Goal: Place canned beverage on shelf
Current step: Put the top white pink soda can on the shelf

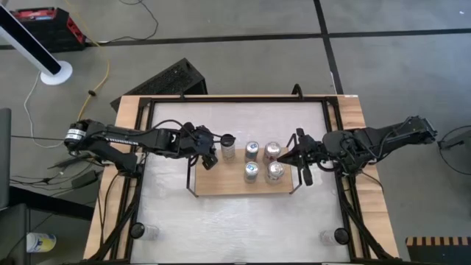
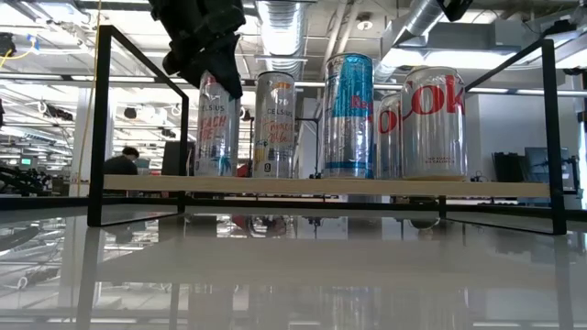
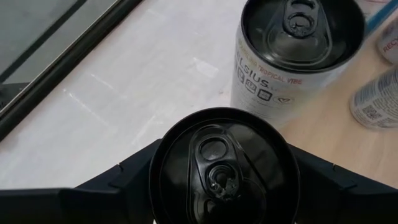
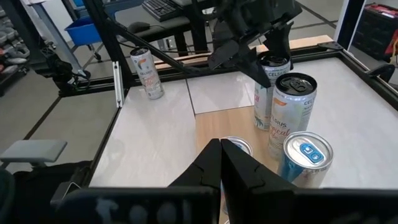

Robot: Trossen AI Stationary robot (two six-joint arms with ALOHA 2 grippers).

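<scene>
We hold a Celsius can [image 3: 224,168] upright in our left hand [image 1: 208,156], fingers closed on its sides just below the dark lid, at the left end of the shelf [image 1: 221,185]; the low view shows the can's base at or just above the light wooden board, and we cannot tell whether it has touched down. A second Celsius can [image 1: 229,150] stands just beside it on the board, and farther right stand one blue-and-silver can [image 1: 252,149] and two red-lettered Coke cans [image 1: 273,151], so four cans are already shelved. We judge the placement nearly finished: what seems left is to settle the can and let go. Room remains on the board's left front, and one more can [image 4: 147,73] waits on the white desk [image 1: 243,221] outside the shelf, seen from the right wrist. The held can's long axis runs vertical, pull-tab lid facing up, its label toward the low camera. Our right hand [image 1: 302,156] waits at the shelf's right end, fingers pressed together on nothing
</scene>
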